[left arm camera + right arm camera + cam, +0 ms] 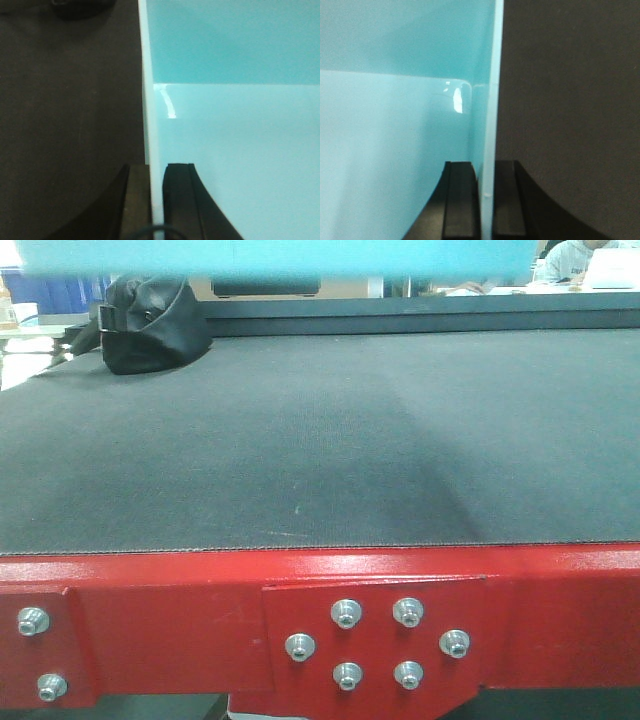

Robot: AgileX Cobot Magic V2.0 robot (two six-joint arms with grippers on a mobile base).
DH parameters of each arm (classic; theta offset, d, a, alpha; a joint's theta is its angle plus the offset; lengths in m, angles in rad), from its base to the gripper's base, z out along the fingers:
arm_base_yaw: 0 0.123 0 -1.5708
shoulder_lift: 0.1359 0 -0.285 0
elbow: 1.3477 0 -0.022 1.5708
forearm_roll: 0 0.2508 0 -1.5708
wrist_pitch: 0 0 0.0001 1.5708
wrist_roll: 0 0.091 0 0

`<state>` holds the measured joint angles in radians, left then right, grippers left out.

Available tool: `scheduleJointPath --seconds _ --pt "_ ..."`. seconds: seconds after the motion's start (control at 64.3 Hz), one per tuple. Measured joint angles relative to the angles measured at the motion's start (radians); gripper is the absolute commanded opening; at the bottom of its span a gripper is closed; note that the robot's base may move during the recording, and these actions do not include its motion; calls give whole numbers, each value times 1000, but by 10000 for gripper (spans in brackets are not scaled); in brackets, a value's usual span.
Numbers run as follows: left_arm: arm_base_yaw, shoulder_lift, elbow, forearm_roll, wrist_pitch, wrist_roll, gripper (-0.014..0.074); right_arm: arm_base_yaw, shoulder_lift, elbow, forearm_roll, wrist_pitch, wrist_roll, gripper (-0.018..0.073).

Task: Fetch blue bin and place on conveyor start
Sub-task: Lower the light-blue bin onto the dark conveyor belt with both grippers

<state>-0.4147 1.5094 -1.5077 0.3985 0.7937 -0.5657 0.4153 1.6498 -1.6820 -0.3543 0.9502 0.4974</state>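
Note:
The pale aqua blue bin (270, 255) hangs at the top of the front view, above the dark grey belt of the conveyor start (320, 440) with its red frame (180, 620). My left gripper (156, 172) is shut on the bin's left wall (151, 100), one finger outside and one inside. My right gripper (485, 170) is shut on the bin's right wall (492, 100) the same way. The bin's smooth inside (240, 150) fills the left wrist view, and the same aqua inside (395, 150) fills the right wrist view. The grey belt (570, 100) lies below.
A black bag (150, 325) lies on the belt at the far left. A plate of silver bolts (375, 640) sits on the red frame at the near edge. Desks and a seated person (585, 260) are beyond the belt's far side.

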Motion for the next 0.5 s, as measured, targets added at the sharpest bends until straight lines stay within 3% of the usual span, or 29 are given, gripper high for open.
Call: scheduleJointPath --seconds 0.28,0.497 --pt "34 130 94 -38 -93 -2 -111 -33 58 197 7 -135 93 -163" --pt "38 222 96 -38 -102 -2 -111 -41 138 216 11 -180 113 -163"
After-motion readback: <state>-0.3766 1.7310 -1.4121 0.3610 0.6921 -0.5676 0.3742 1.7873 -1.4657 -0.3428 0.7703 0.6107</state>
